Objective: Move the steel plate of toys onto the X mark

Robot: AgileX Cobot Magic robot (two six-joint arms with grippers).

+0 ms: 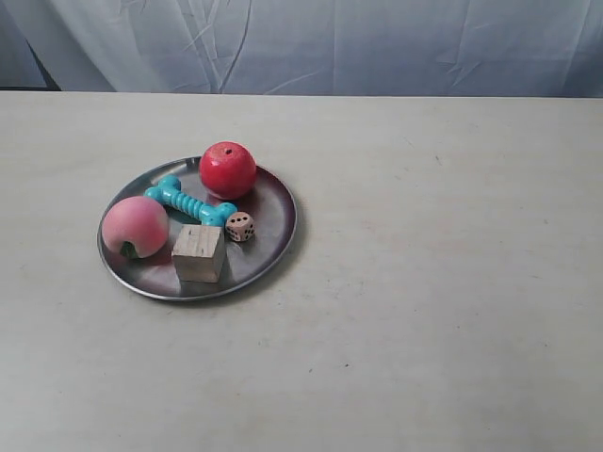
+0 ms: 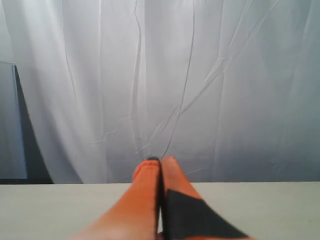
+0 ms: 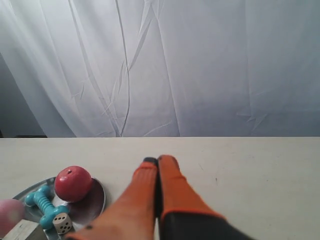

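The steel plate (image 1: 268,212) lies on the table at the exterior view's left of centre. It holds the red ball (image 1: 227,169), pink peach (image 1: 134,226), teal bone (image 1: 188,201), wooden cube (image 1: 199,252) and die (image 1: 239,226). Neither gripper shows in the exterior view. My right gripper (image 3: 158,161) is shut and empty, apart from the plate (image 3: 96,199), with the ball (image 3: 73,183) off to its side. My left gripper (image 2: 161,160) is shut and empty, with just a sliver of the red ball in its view. A tiny dark mark (image 1: 436,158) sits right of the plate; whether it is the X I cannot tell.
The pale table (image 1: 424,311) stretches wide to the exterior view's right and front of the plate. A white curtain (image 1: 358,42) hangs behind the table's far edge. A dark gap (image 2: 30,150) shows beside the curtain in the left wrist view.
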